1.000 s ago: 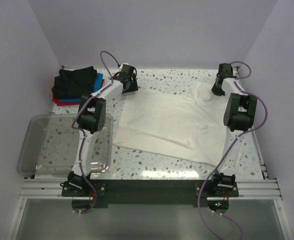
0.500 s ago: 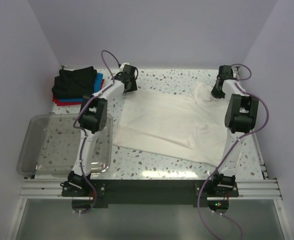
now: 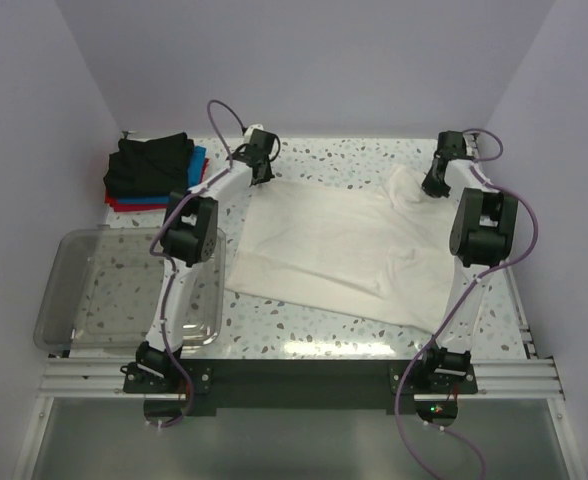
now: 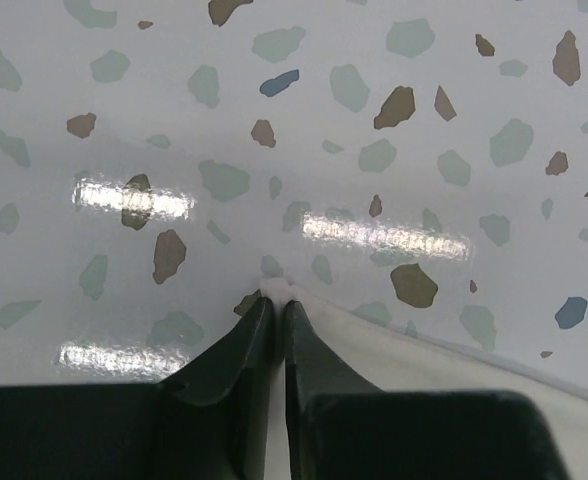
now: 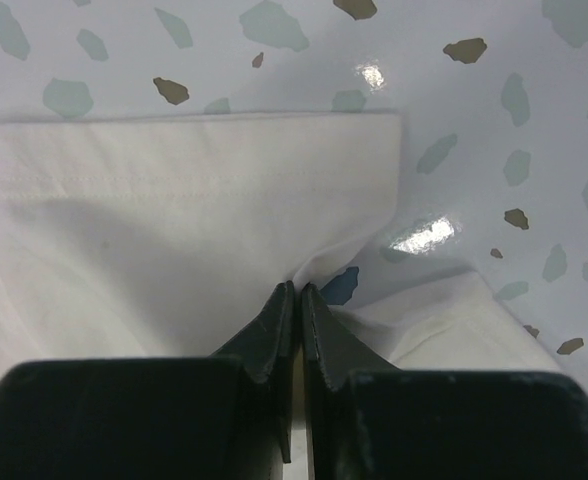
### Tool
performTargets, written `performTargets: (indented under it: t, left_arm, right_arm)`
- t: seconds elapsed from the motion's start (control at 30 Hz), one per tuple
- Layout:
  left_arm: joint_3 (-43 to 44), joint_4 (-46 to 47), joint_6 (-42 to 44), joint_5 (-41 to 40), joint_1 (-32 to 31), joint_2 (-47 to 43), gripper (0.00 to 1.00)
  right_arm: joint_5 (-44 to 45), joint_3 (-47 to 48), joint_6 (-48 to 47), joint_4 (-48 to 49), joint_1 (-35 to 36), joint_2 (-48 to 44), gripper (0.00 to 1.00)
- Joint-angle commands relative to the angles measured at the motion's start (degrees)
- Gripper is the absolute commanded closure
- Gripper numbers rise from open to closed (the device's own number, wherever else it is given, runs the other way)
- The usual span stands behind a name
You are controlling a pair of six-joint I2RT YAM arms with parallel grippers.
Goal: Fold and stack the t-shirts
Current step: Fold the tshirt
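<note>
A white t-shirt [image 3: 334, 240] lies spread, plain side up, across the middle of the speckled table. My left gripper [image 3: 261, 166] is at its far left corner. In the left wrist view the gripper [image 4: 279, 302] is shut on the tip of that corner, with the white cloth [image 4: 454, 375] running off to the right. My right gripper [image 3: 436, 184] is at the far right sleeve. In the right wrist view it [image 5: 298, 290] is shut on a raised fold of the white cloth [image 5: 174, 220]. A folded stack of t-shirts [image 3: 152, 168], black over blue and red, sits at the far left.
A clear plastic tub [image 3: 84, 300] stands at the near left beside the left arm's base. Purple walls close in the table at the back and sides. A metal rail [image 3: 294, 375] runs along the near edge.
My left gripper has closed on the shirt's far left corner and shifted slightly to the right. The right gripper has stayed pinched on the sleeve.
</note>
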Motion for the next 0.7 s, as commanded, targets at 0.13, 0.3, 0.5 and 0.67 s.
performTargets:
  t: [0.13,0.3,0.5,0.67]
  left_arm:
    - [3.3,1.2,-0.5,0.1,-0.2,2.3,1.00]
    - [1.8,4.4,1.0,0.2,-0.1,-0.6,1.00]
    - [-2.9,8.4,1.0,0.0,-0.1,-5.2,1.00]
    - [-6.9,11.0,1.6,-0.8,-0.1,-10.5,1.00]
  right_arm:
    - [-1.2,-0.4,-0.4,-1.6,0.0,-8.0,1.00]
    - [-0.2,-4.0,-0.5,-2.1,0.0,-14.5,1.00]
    - [1.0,-9.7,-1.0,-5.1,0.0,-22.9,1.00]
    - [1.9,-14.7,-1.9,-8.3,0.0,-29.4,1.00]
